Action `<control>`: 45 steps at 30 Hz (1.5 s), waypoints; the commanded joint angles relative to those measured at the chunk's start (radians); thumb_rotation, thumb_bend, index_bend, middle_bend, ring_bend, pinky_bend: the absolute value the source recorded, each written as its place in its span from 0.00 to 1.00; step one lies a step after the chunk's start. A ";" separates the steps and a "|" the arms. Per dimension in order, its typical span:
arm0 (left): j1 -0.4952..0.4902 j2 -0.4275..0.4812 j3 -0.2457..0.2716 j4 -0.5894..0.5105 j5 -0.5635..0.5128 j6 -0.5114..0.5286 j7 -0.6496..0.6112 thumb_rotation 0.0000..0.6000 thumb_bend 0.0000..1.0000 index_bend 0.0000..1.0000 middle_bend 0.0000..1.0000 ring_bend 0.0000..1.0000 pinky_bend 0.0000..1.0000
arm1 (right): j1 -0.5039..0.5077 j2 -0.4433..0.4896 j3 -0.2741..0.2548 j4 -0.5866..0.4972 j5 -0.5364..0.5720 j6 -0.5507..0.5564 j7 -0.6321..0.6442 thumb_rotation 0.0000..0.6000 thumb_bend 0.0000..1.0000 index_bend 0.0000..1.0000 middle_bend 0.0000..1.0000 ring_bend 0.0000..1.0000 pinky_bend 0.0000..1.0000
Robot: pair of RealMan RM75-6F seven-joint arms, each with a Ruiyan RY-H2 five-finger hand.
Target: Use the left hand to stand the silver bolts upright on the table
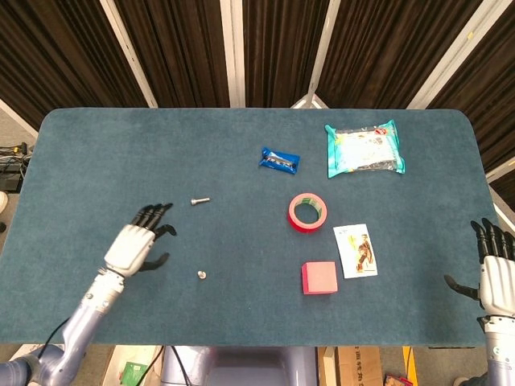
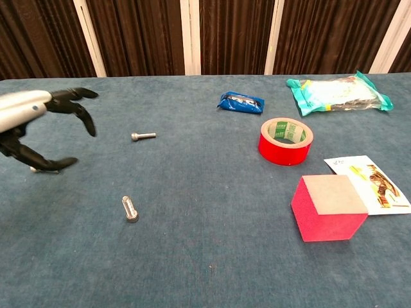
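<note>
One silver bolt [image 1: 200, 201] [image 2: 143, 135] lies on its side on the blue table. A second silver bolt [image 1: 202, 275] [image 2: 130, 208] stands upright nearer the front edge. My left hand [image 1: 138, 242] [image 2: 40, 128] hovers to the left of both bolts, fingers spread and empty, touching neither. My right hand [image 1: 494, 269] hovers at the table's far right edge, fingers apart, holding nothing; the chest view does not show it.
A red tape roll [image 1: 307, 212] [image 2: 285, 140], pink block [image 1: 319, 277] [image 2: 329, 206], printed card [image 1: 356, 251] [image 2: 371, 182], blue packet [image 1: 279, 159] [image 2: 241, 102] and teal wipes pack [image 1: 364, 149] [image 2: 339, 93] lie right of the bolts.
</note>
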 commanded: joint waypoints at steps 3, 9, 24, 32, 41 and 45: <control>-0.011 0.050 -0.038 0.076 -0.102 -0.039 0.115 1.00 0.44 0.40 0.00 0.00 0.00 | 0.002 -0.005 0.000 0.003 0.008 -0.005 -0.010 1.00 0.01 0.10 0.01 0.00 0.00; -0.033 0.035 -0.035 0.163 -0.109 -0.083 0.086 1.00 0.43 0.40 0.00 0.00 0.00 | 0.008 -0.012 0.002 0.011 0.020 -0.019 -0.017 1.00 0.01 0.10 0.01 0.00 0.00; -0.034 -0.025 -0.020 0.239 -0.146 -0.094 0.153 1.00 0.42 0.41 0.00 0.00 0.00 | 0.009 -0.012 0.000 0.009 0.021 -0.024 -0.016 1.00 0.01 0.10 0.01 0.00 0.00; -0.046 -0.079 -0.007 0.303 -0.147 -0.117 0.153 1.00 0.43 0.43 0.00 0.00 0.00 | 0.010 -0.013 0.000 0.009 0.024 -0.029 -0.019 1.00 0.01 0.10 0.01 0.00 0.00; -0.051 -0.137 0.005 0.375 -0.136 -0.122 0.155 1.00 0.44 0.48 0.00 0.00 0.00 | 0.011 -0.015 0.000 0.010 0.030 -0.033 -0.019 1.00 0.01 0.10 0.01 0.00 0.00; -0.052 -0.149 0.004 0.391 -0.138 -0.124 0.148 1.00 0.44 0.48 0.00 0.00 0.00 | 0.011 -0.016 0.002 0.011 0.031 -0.032 -0.019 1.00 0.01 0.10 0.01 0.00 0.00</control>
